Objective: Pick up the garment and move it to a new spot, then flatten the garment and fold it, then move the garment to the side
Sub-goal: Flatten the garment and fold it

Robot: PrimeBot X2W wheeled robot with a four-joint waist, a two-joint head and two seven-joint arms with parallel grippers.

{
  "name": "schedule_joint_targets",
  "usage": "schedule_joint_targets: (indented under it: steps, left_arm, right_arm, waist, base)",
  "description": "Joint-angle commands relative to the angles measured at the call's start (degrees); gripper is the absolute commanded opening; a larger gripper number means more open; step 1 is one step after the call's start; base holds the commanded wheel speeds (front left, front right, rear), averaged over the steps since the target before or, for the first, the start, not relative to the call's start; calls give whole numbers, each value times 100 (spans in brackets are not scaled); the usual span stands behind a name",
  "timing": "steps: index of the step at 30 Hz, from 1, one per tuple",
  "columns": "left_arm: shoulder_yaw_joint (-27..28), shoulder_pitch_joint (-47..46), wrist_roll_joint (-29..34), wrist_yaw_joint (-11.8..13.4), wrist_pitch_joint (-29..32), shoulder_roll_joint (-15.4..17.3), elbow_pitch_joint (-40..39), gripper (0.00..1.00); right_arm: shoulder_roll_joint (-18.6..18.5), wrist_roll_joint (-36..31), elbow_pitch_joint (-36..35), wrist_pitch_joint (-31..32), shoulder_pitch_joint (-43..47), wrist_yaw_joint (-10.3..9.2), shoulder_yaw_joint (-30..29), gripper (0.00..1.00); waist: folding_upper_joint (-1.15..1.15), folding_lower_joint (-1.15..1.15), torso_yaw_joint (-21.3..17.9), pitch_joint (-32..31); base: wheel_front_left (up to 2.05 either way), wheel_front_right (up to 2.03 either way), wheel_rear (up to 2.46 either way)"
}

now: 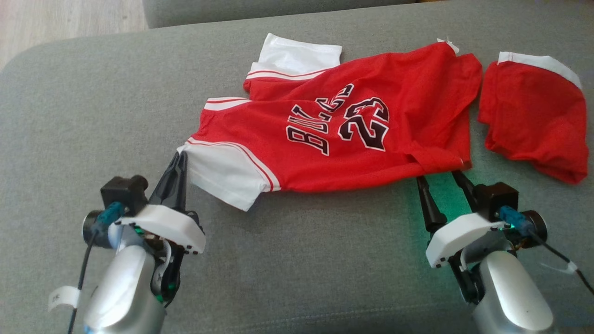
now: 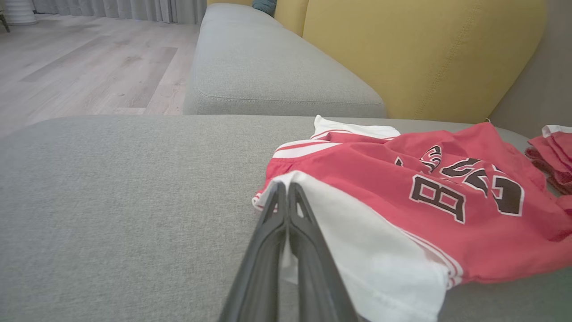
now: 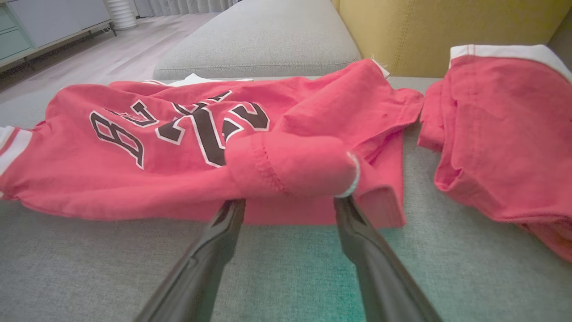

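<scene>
The red jersey [image 1: 334, 139] lies spread out on the grey sofa seat [image 1: 301, 260], with its black letters and number facing up. It is not flat yet. The cloth has bumps and folds, and the bottom edge near me is rolled over into a little tube, the rolled hem [image 3: 290, 165].

I think this shirt is very light, thin and floppy. It will not break. It will sag and bunch up if I lift it by one spot, so I want to hold it at two far-apart corners and keep it stretched between them. The cloth looks a bit smooth, so a pinch needs plenty of cloth in it, or it may slip out.

My left hand [image 1: 181, 157] is squeezed tight on the edge of the white sleeve [image 1: 222, 174]. That grip looks good in the left wrist view, with white cloth caught between the two fingers.

My right hand [image 1: 437, 176] is wide open. Its fingers sit one on each side of the rolled hem, with the tips right at the cloth. It holds nothing. I think the double layer of that roll is a good place to pinch.

The red shorts [image 1: 533, 116] lie just beside the jersey, close to my right hand, so I must not grab them too. A yellow back cushion [image 2: 424, 53] stands behind.
</scene>
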Motion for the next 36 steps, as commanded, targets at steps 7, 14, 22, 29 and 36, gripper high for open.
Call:
schedule_joint_targets:
  steps: [7,14,22,29,36]
  left_arm:
    - [191,-179,99,-74,-71,21,-153,0]
    - [178,-268,113,-139,-71,18,-96,0]
    - [206,-312,132,-158,-71,2,-78,0]
    - [225,-335,156,-188,-71,-7,-32,0]
    - [237,-338,177,-204,-71,-20,2,0]
  right_arm:
    - [-20,-179,-210,136,-440,37,52,100]
    - [-20,-606,-74,64,-727,37,-103,100]
    - [-20,-799,138,1,-844,37,-134,100]
    - [-20,-999,184,-168,-928,37,-163,100]
    - [-20,-1082,213,-200,-947,37,-248,82]
  waist:
    - [0,0,73,72]
    - [0,0,191,177]
    - [0,0,211,261]
    - [0,0,181,255]
    - [0,0,160,219]
  base:
    - [0,0,0]
    - [0,0,0]
    - [0,0,0]
    - [0,0,0]
    - [0,0,0]
